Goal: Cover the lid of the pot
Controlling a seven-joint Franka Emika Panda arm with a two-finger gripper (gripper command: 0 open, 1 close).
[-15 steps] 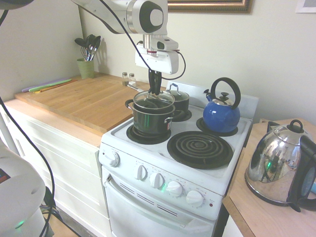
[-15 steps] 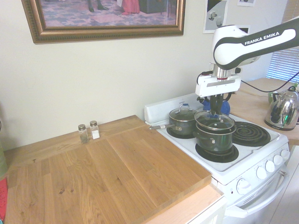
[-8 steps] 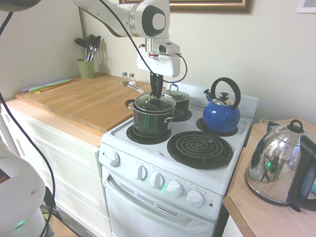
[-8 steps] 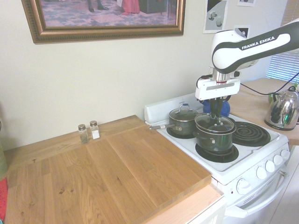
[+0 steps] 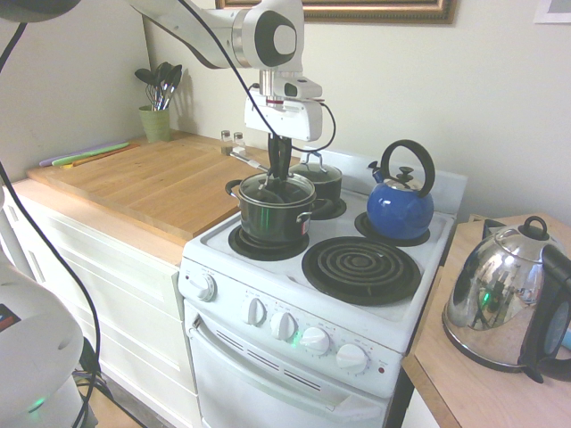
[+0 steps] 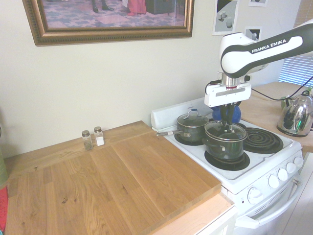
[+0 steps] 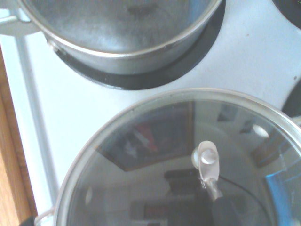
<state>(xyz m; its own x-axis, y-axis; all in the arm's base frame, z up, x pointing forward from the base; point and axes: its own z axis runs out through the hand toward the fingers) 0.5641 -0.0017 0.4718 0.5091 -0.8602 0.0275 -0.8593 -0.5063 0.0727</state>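
The pot [image 5: 270, 223] [image 6: 224, 146] is dark and glossy and stands on the stove's front left burner. The lid [image 5: 275, 190] [image 6: 225, 130], clear glass with a metal rim, lies level at the pot's rim. My gripper [image 5: 279, 175] [image 6: 226, 123] hangs straight down over the lid's middle, open around the small knob. The lower part of the wrist view is filled by the lid [image 7: 188, 165] with its knob [image 7: 207, 155] near the centre.
A smaller pot [image 5: 322, 177] [image 6: 191, 127] [image 7: 127, 33] with a loop-handled lid stands just behind. A blue kettle [image 5: 401, 207] is on the back burner and a bare coil burner [image 5: 360, 268] is in front of it. A steel kettle [image 5: 502, 303] stands on the side counter, and a wooden worktop [image 6: 107, 181] with shakers [image 6: 93, 138] adjoins the stove.
The gripper has come down with the lid. The lid was tilted a little above the pot and now sits level at the rim.
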